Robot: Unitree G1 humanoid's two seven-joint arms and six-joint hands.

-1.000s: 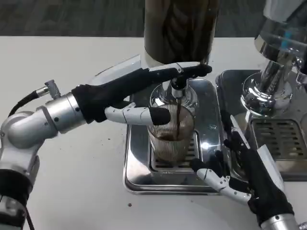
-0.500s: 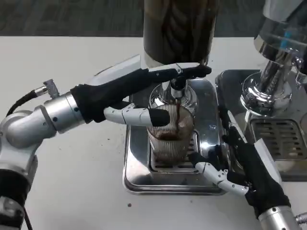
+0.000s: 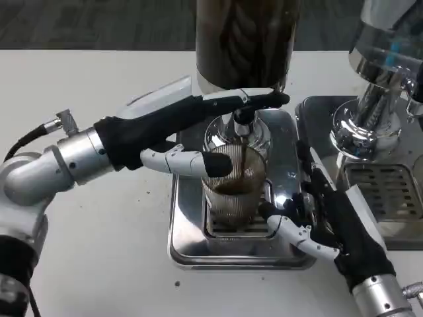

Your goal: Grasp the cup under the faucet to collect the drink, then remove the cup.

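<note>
**A:** Cup (image 3: 232, 188) first: where does the head view put it?

**B:** Upright on the grille of the drip tray (image 3: 188, 247), straight under the faucet (image 3: 243, 127). A dark stream runs into it and the drink fills its lower part.

**A:** What differs from a second ago?

**B:** The level looks a little higher. The right hand (image 3: 330, 221) has crept from the near right toward the cup's base; its white fingers now sit just beside the glass. The left hand (image 3: 188, 132) has hardly shifted.

**A:** How do the hands stand?

**B:** The left reaches in from the left, its upper finger on the tap lever (image 3: 268, 99) and its lower finger against the cup's rim, so it presses rather than grips. The right has its fingers spread and holds nothing.

**A:** Meaning for the task?

**B:** I judge filling is under way and the grasp is being lined up.

**A:** Room to take the cup out?

**B:** The dispenser (image 3: 241, 39) blocks overhead and the far side. A second machine (image 3: 380, 119) crowds the right. The tray's raised lip stands at the near edge; beyond it, bare counter (image 3: 99, 251) near and left is the likely way out.
</note>
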